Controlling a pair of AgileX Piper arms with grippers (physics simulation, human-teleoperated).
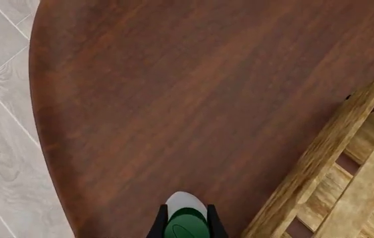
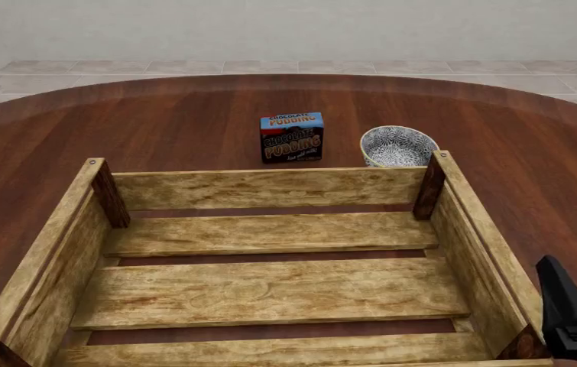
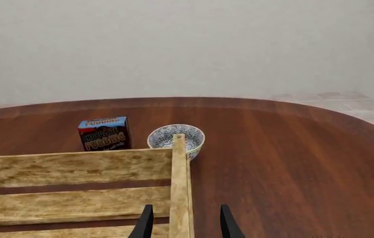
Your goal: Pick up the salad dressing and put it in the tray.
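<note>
Left gripper (image 1: pixel 187 225) is clamping the slim white green-capped salad dressing bottle (image 1: pixel 187 218) just outside the light-brown slatted wooden tray's (image 1: pixel 319 163) wall, apparently for carrying in; right gripper (image 3: pixel 183 223) is idling open, empty, astride the wall.

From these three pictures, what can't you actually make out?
- Salad dressing: left wrist view only, cut off by the frame edge and flanked by the left tool.
- Left arm: absent from the front view.
- Tray: near wall cut off in the front view.
- Right tool: only its fingers show.

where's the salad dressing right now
Only the left wrist view shows it: the salad dressing sits between the left gripper fingers, above the table beside the tray wall.
</note>
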